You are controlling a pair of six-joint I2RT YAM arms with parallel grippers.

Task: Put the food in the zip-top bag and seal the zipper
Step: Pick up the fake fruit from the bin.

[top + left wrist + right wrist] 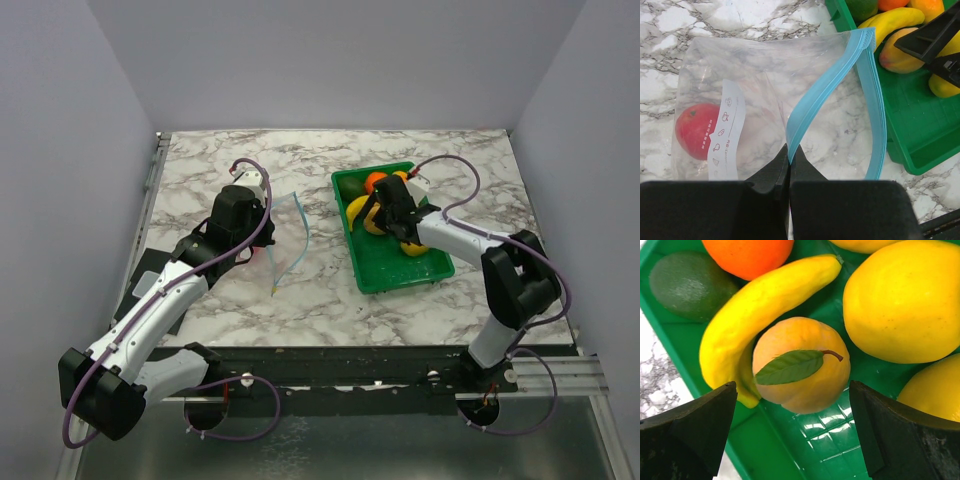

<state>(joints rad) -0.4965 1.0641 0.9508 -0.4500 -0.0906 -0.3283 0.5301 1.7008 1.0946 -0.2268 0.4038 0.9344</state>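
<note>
Your left pincer point(789, 150) clamps the blue zipper point(825, 90) of the crinkly bag point(765, 65); your right pincer point(792, 390) gapes wide.
One round red piece point(695, 131) sits inside; one curved banana point(765, 300) and one leafed peach point(805, 390) lie in the glossy tray point(815, 445).

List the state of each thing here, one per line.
zip-top bag, mouth open
zipper, unsealed, one strip pinched
left gripper, shut on the zipper
right gripper, open over the leafed peach
red piece, inside the bag
leafed peach, in the green tray, ungrasped

The white label point(726, 131) on the zip-top bag point(765, 80) bears tiny icons and unreadable print.
</note>
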